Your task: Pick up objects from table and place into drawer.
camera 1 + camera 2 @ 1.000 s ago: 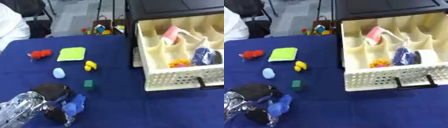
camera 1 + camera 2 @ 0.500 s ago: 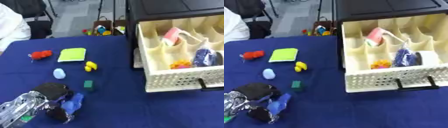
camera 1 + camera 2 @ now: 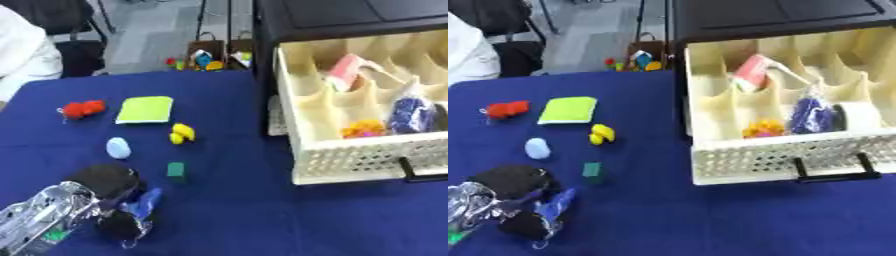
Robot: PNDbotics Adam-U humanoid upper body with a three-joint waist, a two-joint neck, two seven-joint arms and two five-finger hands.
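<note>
Gripping a blue object (image 3: 142,202), left hand (image 3: 103,200) low on blue tablecloth (image 3: 227,210), cream drawer (image 3: 798,156) open, grey floor (image 3: 153,30) beyond

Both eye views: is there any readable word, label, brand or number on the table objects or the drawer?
None can be read. The pink packet and dark blue bag in the drawer may carry print, but it is too blurred. The yellow-green pad shows no text.

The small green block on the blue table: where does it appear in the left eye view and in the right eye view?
Left eye view: the green block lies left of centre, below the middle, under the yellow toy.
Right eye view: the same block sits further left, again under the yellow toy.
Shared landmark: the yellow-green pad up and left of it.
</note>
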